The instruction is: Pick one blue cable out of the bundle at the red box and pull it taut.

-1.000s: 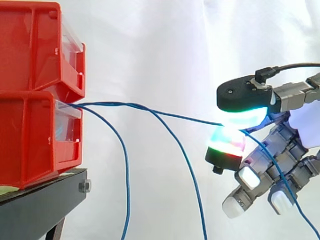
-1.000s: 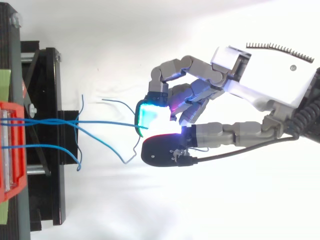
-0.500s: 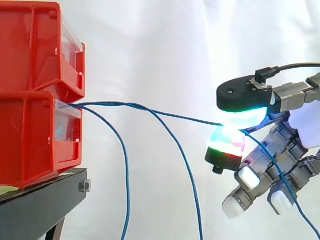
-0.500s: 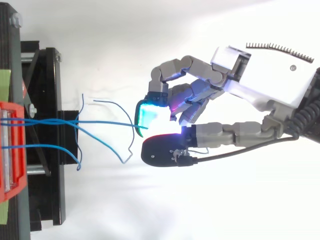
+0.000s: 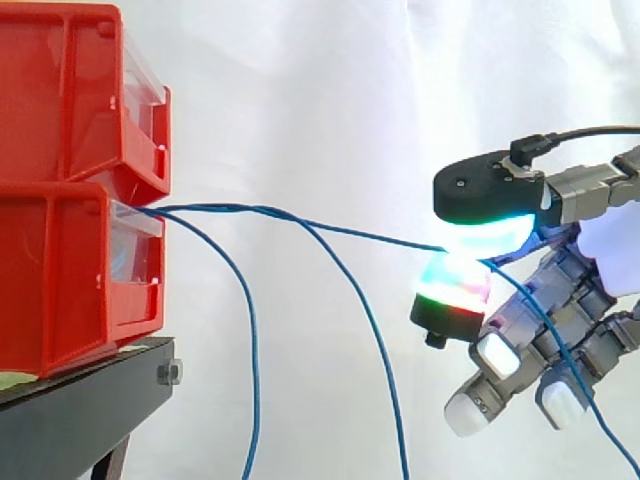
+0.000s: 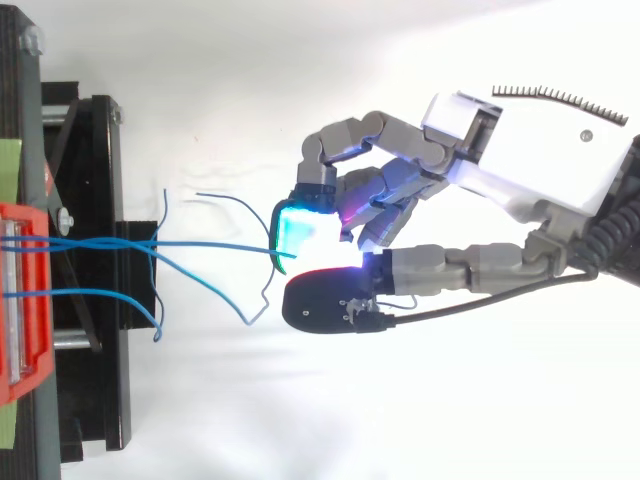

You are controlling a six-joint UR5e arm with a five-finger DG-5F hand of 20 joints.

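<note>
Boxes (image 5: 70,200) of red plastic are stacked on a black stand (image 5: 80,410) at the left of the side view, with blue cables leaving the lower one. At the right the hand (image 6: 500,170) is clamped on one blue cable (image 5: 350,230), pinched between glowing pads (image 5: 455,280), so picking is judged done. That cable is drawn almost straight from box to pinch while two loose cables (image 5: 250,380) hang slack; little pulling is judged left.

place: lab rig | evidence: white curtain (image 5: 320,100), red bins (image 5: 60,200), black stand (image 5: 80,405)
</note>
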